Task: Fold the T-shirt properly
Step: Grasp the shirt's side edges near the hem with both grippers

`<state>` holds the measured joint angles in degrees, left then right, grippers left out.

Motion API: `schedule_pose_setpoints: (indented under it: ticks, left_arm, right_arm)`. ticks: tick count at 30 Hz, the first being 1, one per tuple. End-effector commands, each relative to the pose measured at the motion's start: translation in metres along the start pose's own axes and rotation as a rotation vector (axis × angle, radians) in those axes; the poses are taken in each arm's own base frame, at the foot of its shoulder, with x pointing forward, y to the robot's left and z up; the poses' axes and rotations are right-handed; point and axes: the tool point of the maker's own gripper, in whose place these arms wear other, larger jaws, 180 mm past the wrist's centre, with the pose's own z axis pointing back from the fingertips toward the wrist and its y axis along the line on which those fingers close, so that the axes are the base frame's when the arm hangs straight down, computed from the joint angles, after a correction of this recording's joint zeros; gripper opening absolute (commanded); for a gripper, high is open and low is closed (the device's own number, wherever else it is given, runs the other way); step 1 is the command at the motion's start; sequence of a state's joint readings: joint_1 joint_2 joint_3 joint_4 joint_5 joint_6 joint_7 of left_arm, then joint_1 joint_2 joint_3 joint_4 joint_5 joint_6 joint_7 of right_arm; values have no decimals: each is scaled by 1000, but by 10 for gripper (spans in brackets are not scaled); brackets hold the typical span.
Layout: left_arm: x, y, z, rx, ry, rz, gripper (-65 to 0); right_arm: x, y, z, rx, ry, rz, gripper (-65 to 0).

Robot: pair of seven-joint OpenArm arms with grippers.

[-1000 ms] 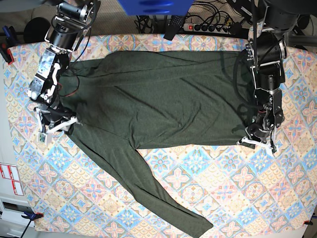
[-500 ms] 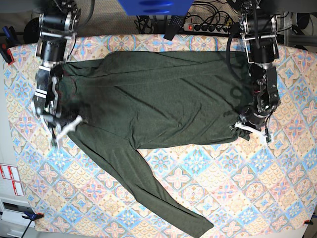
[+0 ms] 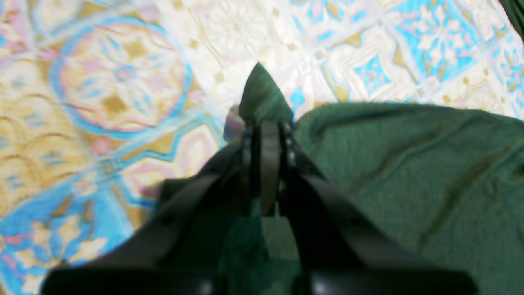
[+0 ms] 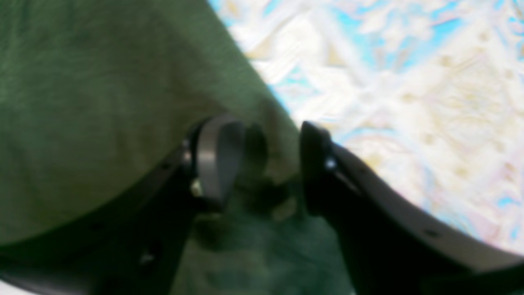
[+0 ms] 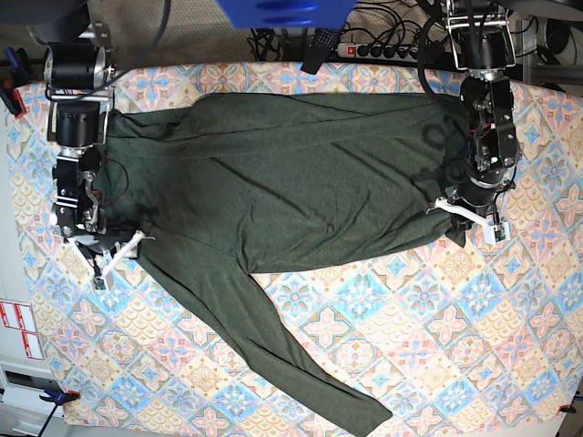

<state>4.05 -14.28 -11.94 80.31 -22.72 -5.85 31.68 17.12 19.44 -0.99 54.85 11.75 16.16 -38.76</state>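
The dark olive-green T-shirt (image 5: 301,182) lies spread flat across the patterned table, with one long sleeve (image 5: 273,355) running toward the near edge. My left gripper (image 5: 469,214) is at the hem corner on the base view's right. In the left wrist view this gripper (image 3: 266,127) is shut on a pinched fold of T-shirt (image 3: 409,172), and a cloth tip pokes out past the fingers. My right gripper (image 5: 114,253) sits at the shoulder edge on the left. In the right wrist view it (image 4: 266,155) is open, its fingers apart with the T-shirt (image 4: 102,102) edge between them.
The table (image 5: 437,346) has a tiled blue, pink and yellow cover. A power strip (image 5: 383,50) with cables and a blue object (image 5: 282,11) sit beyond the far edge. Red-and-white labels (image 5: 18,328) are at the left border.
My left gripper has drawn the hem corner toward the table's far side, shortening the body's right edge. My right arm has swung left and its gripper sits slightly nearer the front.
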Motion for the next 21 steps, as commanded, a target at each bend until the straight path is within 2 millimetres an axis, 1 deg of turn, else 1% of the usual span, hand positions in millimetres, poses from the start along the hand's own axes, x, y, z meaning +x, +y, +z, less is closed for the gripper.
schedule_pose_setpoints:
  ticks: [1, 3, 6, 7, 9, 11, 14, 17, 19, 21]
  left_arm:
    - [16, -2, 3, -12, -51, -7, -650]
    - [13, -2, 4, -11, -46, -9, -650]
    - [8, 1, 6, -6, -37, -10, -650]
    - [7, 1, 6, -6, -34, -9, -650]
    - [2, 3, 7, -3, -23, -10, -650]
    - [1, 2, 7, -4, -23, -8, -650]
    - [1, 2, 8, -4, -22, -8, -650]
    - [-4, 4, 9, -1, -13, -9, -650]
    - [-1, 2, 10, -5, -22, -13, -650]
    - [5, -1, 13, -11, -37, -18, -650]
  right_arm:
    - [22, -8, 3, -18, -44, 13, -339]
    - [30, -4, 0, -10, -46, 32, -317]
    - [19, 2, -7, 0, -4, 54, -312]
    - [20, 3, -7, 2, -9, 58, -312]
    - [23, 7, -9, 8, -28, 72, -312]
    - [36, 10, -9, 12, -53, 89, -312]
    - [30, 14, -13, 19, -30, 109, -312]
    - [32, 16, -19, 24, -28, 124, -312]
    - [26, 17, -23, 26, -17, 129, -312]
    - [24, 17, -27, 28, -16, 136, -312]
